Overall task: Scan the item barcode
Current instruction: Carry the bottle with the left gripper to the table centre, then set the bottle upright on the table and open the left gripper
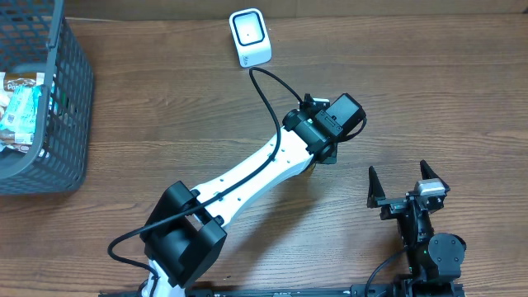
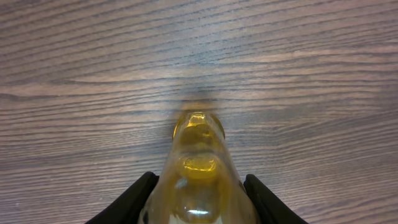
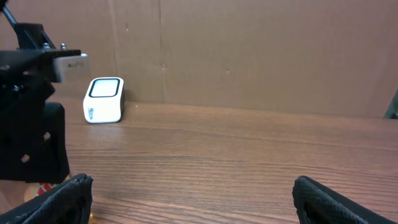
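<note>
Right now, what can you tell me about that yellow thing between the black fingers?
The yellow item looks like clear plastic holding amber liquid, rounded and bulging in segments. The left gripper clamps it from both sides, its far end pointing at the wooden table; whether it touches is unclear.

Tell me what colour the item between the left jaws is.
Translucent golden yellow; the item shows best in the left wrist view.

Top-down overhead; low wrist views; shared scanner [image 1: 249, 36].
</note>
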